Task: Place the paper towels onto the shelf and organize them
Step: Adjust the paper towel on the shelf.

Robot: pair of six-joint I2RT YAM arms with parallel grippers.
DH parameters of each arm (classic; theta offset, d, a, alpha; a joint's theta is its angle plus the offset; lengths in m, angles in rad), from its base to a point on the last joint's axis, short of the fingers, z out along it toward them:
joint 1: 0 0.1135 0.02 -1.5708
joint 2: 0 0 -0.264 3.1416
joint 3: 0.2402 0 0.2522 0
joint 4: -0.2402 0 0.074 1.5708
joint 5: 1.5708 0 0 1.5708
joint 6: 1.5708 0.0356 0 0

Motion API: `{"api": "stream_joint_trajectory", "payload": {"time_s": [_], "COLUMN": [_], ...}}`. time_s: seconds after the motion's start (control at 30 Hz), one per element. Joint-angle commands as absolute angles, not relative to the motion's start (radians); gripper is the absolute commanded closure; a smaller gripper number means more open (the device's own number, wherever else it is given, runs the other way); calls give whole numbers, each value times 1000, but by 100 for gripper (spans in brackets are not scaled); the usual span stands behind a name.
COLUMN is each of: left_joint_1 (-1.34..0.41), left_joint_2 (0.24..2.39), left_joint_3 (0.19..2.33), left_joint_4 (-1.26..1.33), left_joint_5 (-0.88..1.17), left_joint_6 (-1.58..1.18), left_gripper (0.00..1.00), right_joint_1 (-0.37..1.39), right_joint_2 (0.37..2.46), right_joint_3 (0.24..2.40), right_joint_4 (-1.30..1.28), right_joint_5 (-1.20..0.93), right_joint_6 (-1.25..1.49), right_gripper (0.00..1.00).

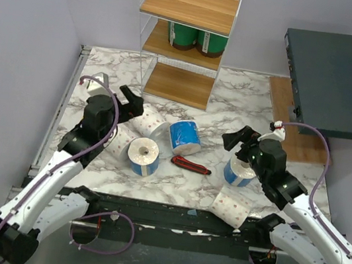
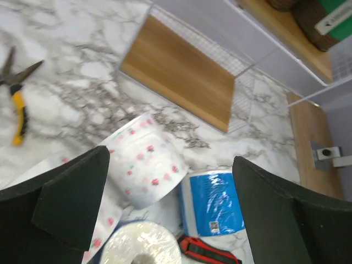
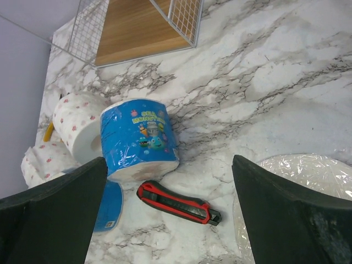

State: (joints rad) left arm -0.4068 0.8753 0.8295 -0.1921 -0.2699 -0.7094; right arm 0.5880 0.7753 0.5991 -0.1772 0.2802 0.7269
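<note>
The white wire shelf (image 1: 185, 40) stands at the back centre, with two green-wrapped paper towels (image 1: 183, 36) on its middle tier. Loose rolls lie on the marble: a dotted one (image 1: 151, 125), a blue one on its side (image 1: 184, 137), an upright blue one (image 1: 143, 155) and a dotted one near the front (image 1: 231, 206). My left gripper (image 1: 133, 103) hovers open above the dotted roll (image 2: 144, 162), holding nothing. My right gripper (image 1: 238, 140) is open and empty beside another blue roll (image 1: 240, 172). The right wrist view shows the blue roll (image 3: 137, 137) ahead of the right gripper (image 3: 169, 162).
A red-and-black utility knife (image 1: 191, 166) lies between the rolls. Yellow-handled pliers (image 2: 19, 107) rest on the marble at the left. A dark grey-green slab (image 1: 339, 77) sits raised at the back right. Walls close in on both sides.
</note>
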Motion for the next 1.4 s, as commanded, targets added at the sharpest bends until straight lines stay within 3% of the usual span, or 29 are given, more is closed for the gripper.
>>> {"api": "stream_joint_trajectory", "payload": {"time_s": [0.0, 0.17, 0.33, 0.7, 1.0, 1.37], "left_joint_1": [-414, -414, -413, -411, -408, -408], "left_joint_2": [739, 690, 617, 453, 484, 492], "left_joint_3": [825, 823, 697, 556, 555, 520], "left_joint_4": [-533, -691, -533, -425, -557, -416], "left_joint_5": [-541, -512, -247, -200, -217, -101], "left_joint_6": [-826, -891, -794, -835, -898, -919], "left_gripper": [1, 2, 2, 2, 3, 7], "right_joint_1": [590, 590, 591, 593, 623, 625], "right_joint_2": [798, 816, 892, 1054, 1152, 1259], "right_joint_3": [603, 558, 582, 643, 686, 706], "right_joint_4": [-189, -59, 25, 91, 84, 95], "right_joint_5": [311, 193, 14, -181, -178, -172], "right_joint_6": [791, 764, 681, 682, 700, 795], "right_gripper": [1, 1, 3, 8, 10, 11]}}
